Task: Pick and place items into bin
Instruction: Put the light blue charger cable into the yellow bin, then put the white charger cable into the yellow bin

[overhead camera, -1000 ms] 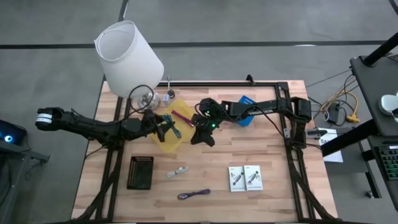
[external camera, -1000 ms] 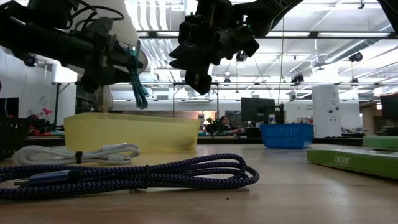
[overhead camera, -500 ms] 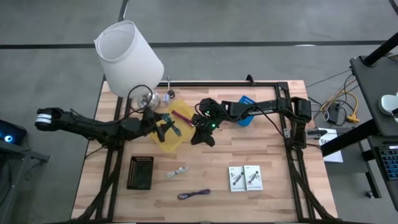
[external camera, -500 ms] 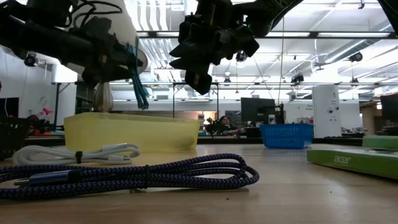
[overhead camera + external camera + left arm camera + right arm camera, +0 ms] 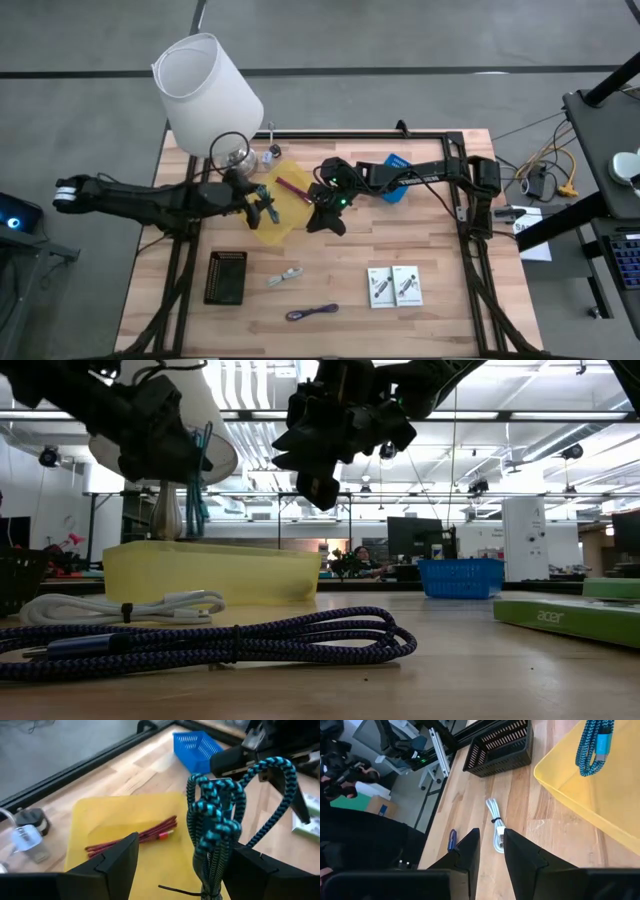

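Teal braided cable (image 5: 220, 815), coiled in a bundle, hung from the left gripper (image 5: 262, 203) directly over the yellow bin (image 5: 290, 213); the left arm reached in low from the tabletop's left edge, its wrist angled toward the bin's left side, and its fingers (image 5: 112, 857) were clamped on the cable's upper part. In the bin lay a red cable (image 5: 135, 836), stretched along the floor. The right arm stretched in from the right edge, its gripper (image 5: 325, 212) hanging above the tabletop (image 5: 450, 310) just beside the bin's right side, its fingers (image 5: 520, 852) close together with only a narrow gap, holding nothing. Against half a second before, the left gripper had drawn back toward the bin's left rim and the teal bundle hung straighter and farther left in the low view; the right arm had not moved. On the tabletop nearer the front lay a white cable (image 5: 285, 277), a purple cable (image 5: 312, 314) and two white packets (image 5: 394, 286); a black basket (image 5: 226, 277) stood to their left, a blue basket (image 5: 397, 166) behind the right arm, and a white lamp (image 5: 206, 92) at the back left.
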You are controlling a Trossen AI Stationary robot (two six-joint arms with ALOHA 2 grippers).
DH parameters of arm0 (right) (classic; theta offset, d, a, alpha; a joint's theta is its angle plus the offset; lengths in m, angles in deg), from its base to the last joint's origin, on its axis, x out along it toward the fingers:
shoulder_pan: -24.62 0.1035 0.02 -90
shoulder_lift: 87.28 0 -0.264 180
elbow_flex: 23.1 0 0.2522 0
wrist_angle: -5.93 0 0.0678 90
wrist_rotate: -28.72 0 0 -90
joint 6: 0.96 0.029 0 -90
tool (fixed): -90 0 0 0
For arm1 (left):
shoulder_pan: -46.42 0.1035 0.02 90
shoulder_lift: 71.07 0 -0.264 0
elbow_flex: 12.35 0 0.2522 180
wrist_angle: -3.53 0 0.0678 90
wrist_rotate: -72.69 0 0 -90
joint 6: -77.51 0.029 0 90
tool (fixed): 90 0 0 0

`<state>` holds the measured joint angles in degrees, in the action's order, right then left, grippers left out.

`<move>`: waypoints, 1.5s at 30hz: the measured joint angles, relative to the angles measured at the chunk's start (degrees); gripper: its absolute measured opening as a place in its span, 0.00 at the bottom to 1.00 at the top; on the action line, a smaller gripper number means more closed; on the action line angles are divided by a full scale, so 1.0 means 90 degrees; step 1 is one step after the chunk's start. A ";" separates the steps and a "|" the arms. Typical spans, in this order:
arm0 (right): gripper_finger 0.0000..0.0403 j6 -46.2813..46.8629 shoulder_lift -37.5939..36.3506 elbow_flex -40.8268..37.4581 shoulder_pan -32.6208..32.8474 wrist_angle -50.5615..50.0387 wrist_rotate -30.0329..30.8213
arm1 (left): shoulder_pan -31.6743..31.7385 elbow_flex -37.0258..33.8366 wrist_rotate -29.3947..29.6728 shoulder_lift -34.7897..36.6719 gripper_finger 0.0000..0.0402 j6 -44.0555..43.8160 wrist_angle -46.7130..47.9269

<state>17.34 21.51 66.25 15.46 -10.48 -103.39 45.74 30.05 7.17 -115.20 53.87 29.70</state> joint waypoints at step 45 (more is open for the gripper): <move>0.19 -0.1064 0.0000 0.0392 0.0000 -0.0914 0.0695 | 0.0303 0.3776 -0.3008 -0.2344 0.59 0.0328 0.3977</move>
<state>7.77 21.51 69.77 15.46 -18.71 -97.13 48.46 64.04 -19.91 -136.30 56.82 65.49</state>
